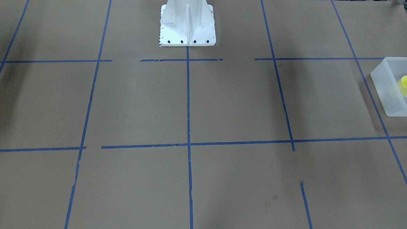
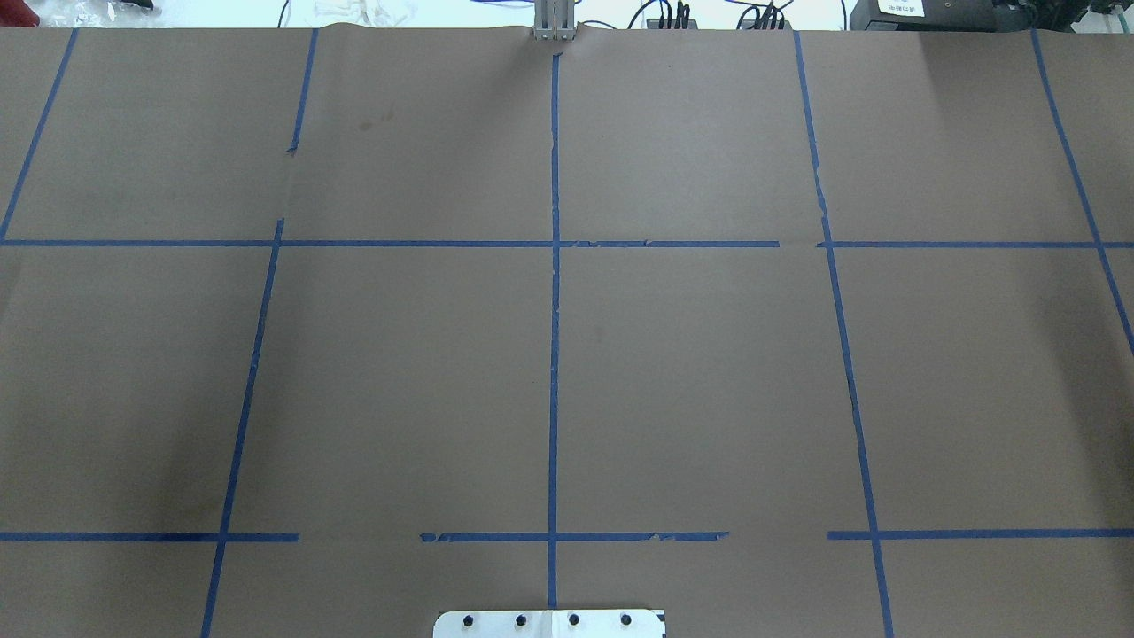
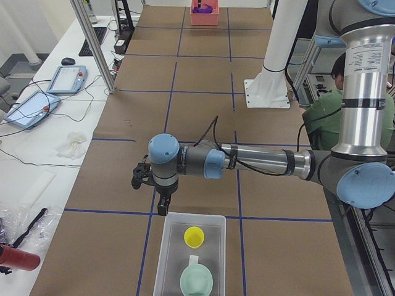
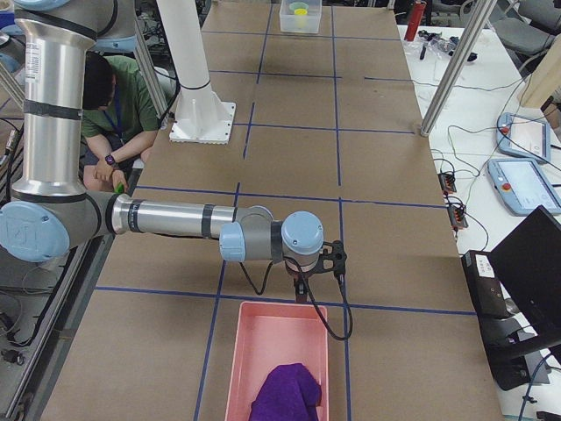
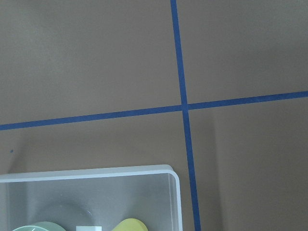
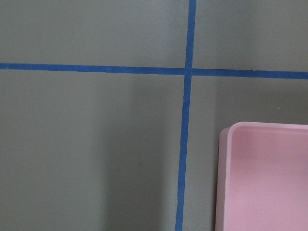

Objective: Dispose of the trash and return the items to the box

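Note:
The translucent white box (image 3: 192, 216) stands at the table's end on my left. The yellow cup (image 3: 194, 235) and the mint-green bowl (image 3: 196, 280) sit inside it. My left gripper (image 3: 162, 208) hangs well above the table beside the box's inner end wall; I cannot tell whether it is open or shut. The left wrist view shows the box's corner (image 5: 120, 172), the cup's rim (image 5: 131, 224) and the bowl's rim (image 5: 38, 226). The box (image 1: 386, 92) with the cup (image 1: 404, 82) shows at the front view's right edge. My right gripper (image 4: 301, 288) hangs by the other end; its state is unclear.
A pink bin (image 4: 279, 306) holding a purple cloth (image 4: 285, 390) stands at the table's end on my right, also in the right wrist view (image 6: 264, 178). The white robot base (image 1: 187, 25) stands mid-table. A seated person (image 4: 105, 114) is behind the robot.

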